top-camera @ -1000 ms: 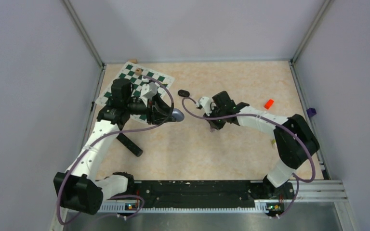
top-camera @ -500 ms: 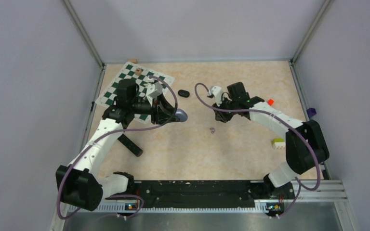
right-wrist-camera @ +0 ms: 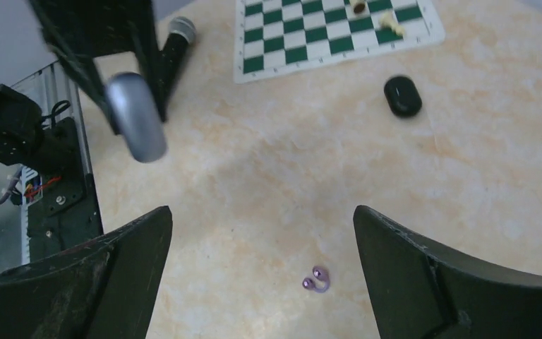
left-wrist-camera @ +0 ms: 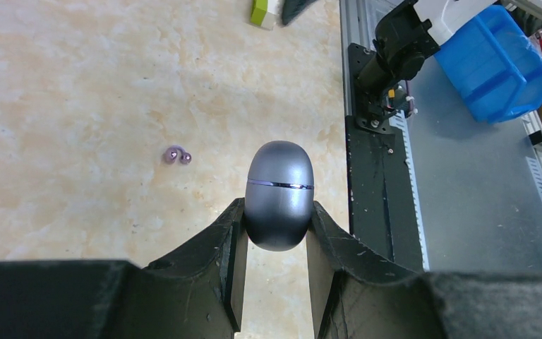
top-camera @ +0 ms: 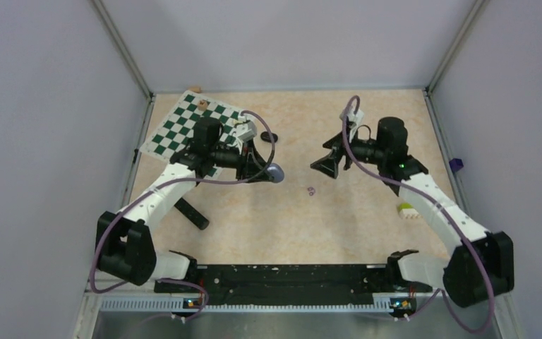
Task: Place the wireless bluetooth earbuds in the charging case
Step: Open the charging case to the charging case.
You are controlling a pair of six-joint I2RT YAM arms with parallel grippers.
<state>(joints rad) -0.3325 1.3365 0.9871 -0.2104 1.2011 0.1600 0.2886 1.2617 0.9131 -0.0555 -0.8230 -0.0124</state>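
Right end effector point(top-camera: 323, 167) opened, retreating from earbuds point(top-camera: 311, 190).

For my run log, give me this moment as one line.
left claw: shut on grey case | case: closed | right claw: open, empty | purple buds: loose on table

Two pale purple earbuds point(left-wrist-camera: 177, 156) lie touching each other, apart from the closed grey oval case point(left-wrist-camera: 279, 195).

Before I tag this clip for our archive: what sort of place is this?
Probably a robotics lab cell: grey walls, left arm and right arm mounted on a rail along the front edge of a beige table, a blue bin beside it.
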